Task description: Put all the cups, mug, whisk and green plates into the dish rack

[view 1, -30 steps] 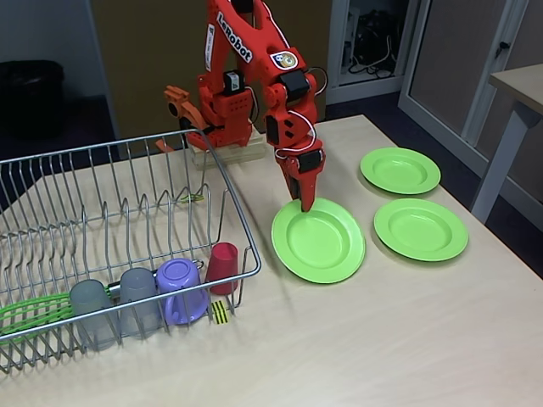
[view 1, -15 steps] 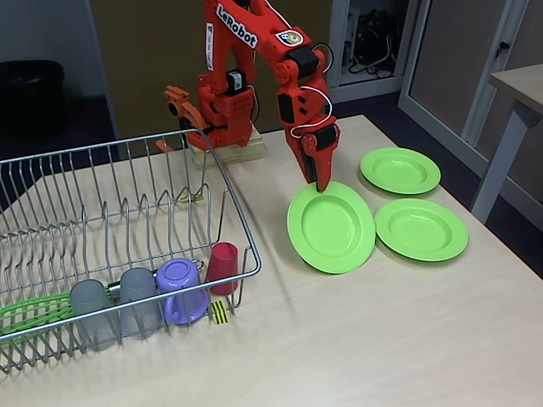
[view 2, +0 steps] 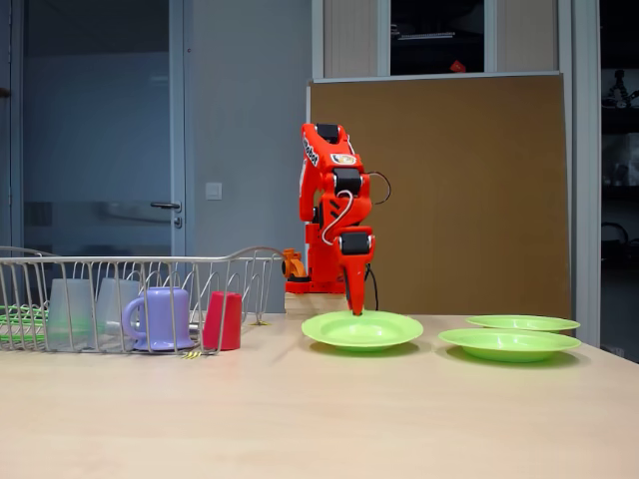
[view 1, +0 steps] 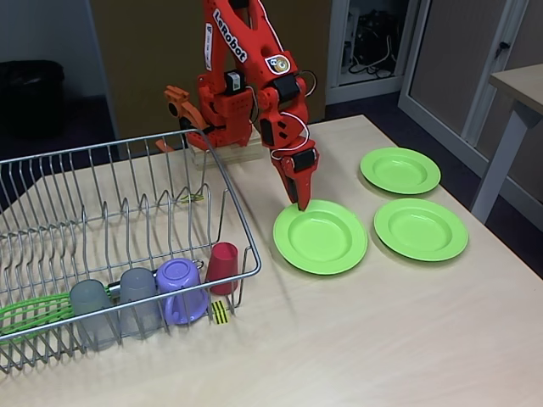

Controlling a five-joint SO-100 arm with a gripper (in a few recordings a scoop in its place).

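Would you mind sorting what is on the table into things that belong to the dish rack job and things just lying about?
Job:
dish rack
three green plates
two grey cups
red cup
purple mug
whisk
gripper

Lying about:
nothing on the table

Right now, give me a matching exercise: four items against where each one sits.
Items:
1. whisk
2. red cup
3. mug
4. gripper

Places:
A. in the rack's front right corner
B. at the far rim of the nearest plate
C. lying along the rack's front left edge
D. in the rack between a grey tumbler and the red cup

Pairs: 1-C, 2-A, 3-D, 4-B
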